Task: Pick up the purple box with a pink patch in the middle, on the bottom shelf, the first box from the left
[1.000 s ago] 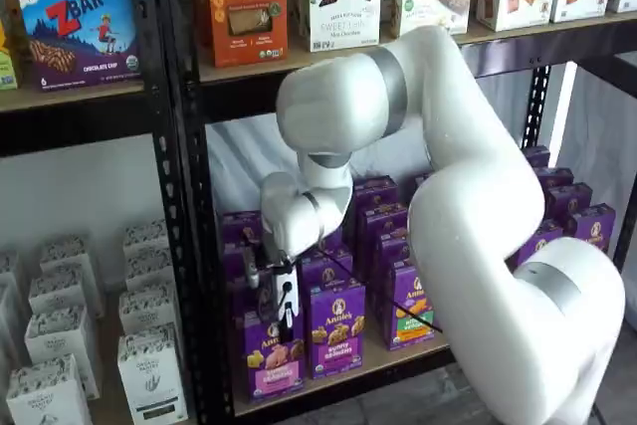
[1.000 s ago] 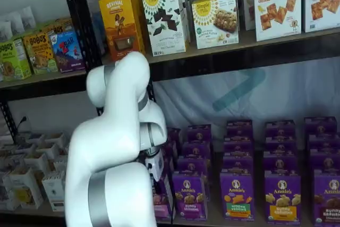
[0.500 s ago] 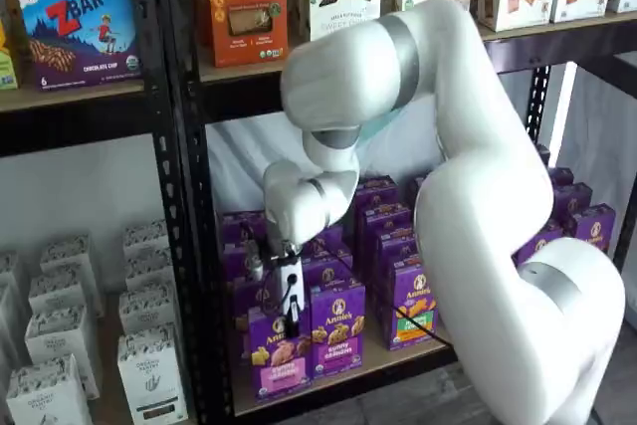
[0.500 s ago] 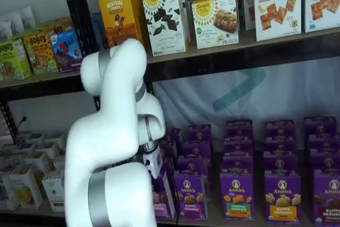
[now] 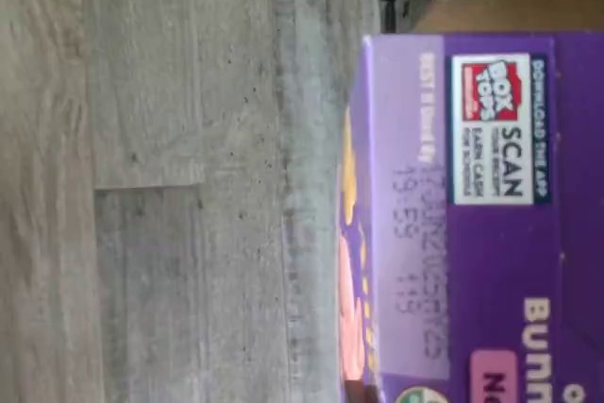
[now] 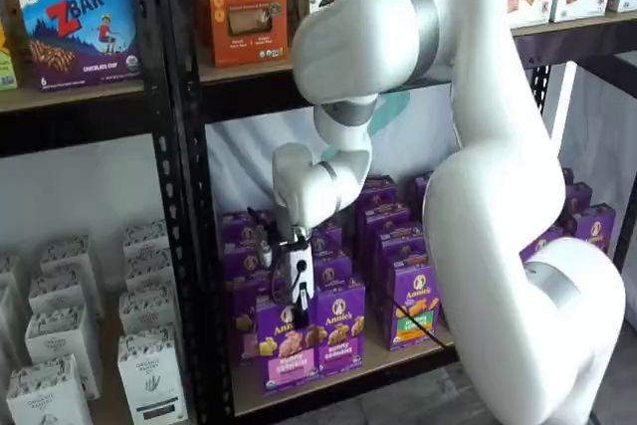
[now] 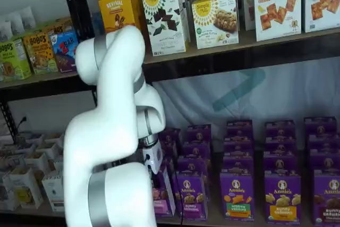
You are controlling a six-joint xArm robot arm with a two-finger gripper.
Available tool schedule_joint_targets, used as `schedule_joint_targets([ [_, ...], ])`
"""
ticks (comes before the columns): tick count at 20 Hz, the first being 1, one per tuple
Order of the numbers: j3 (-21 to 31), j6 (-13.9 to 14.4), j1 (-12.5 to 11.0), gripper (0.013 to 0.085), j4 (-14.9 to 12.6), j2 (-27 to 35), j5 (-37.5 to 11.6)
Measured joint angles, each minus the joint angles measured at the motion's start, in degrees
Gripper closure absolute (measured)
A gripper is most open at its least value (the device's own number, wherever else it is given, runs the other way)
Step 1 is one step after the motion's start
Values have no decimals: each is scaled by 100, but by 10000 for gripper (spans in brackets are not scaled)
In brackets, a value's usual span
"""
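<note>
The purple box [image 6: 287,343] hangs just above the left front of the bottom shelf [image 6: 338,377], tilted, the gripper [image 6: 299,298] clamped shut on its top; the lift should go straight up and out toward the near side, clear of the neighbouring box [image 6: 339,329]. The fingers' contact with the box is hard to make out; in a shelf view the arm [image 7: 109,147] hides most of the box.

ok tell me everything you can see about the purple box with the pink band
The purple box is a tall cardboard Annie's carton with a white round logo, a snack picture and a pink band low on its front. It hangs just above the front of the left end of the bottom shelf, beside a similar purple carton. The hand is shut on its top. The wrist view shows a Box Tops patch on top.
</note>
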Motion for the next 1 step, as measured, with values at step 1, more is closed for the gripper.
schedule_joint_targets([
  [1, 19, -69, -4, 690, 73, -38, 47],
])
